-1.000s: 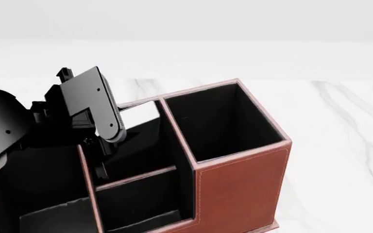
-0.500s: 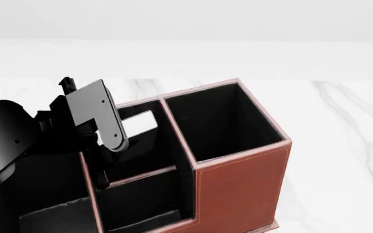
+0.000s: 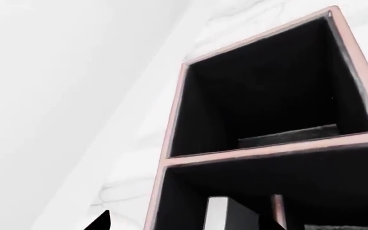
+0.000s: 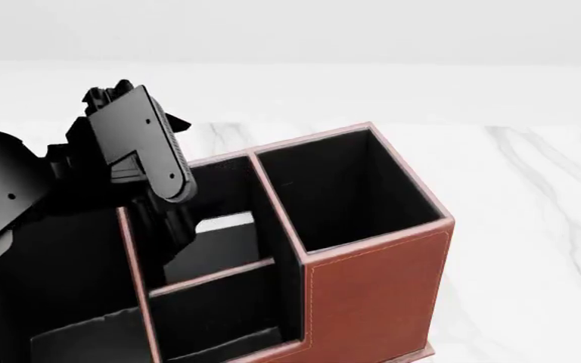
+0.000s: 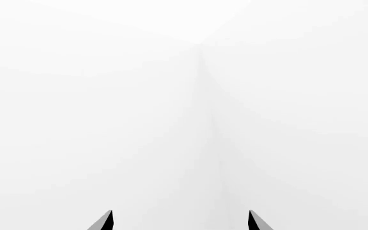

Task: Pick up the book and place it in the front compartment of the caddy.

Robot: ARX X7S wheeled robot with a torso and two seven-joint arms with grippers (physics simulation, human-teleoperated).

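Book in the caddy's middle section.
We see the left tool (image 4: 175,227) spread open over the book (image 4: 220,240) inside the caddy (image 4: 371,287); right tool (image 5: 178,221) open, empty.

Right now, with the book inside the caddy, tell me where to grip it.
Grip the book by its upper white-paged edge, coming straight down from above: it leans inside the caddy, walled on every side, only that edge exposed.
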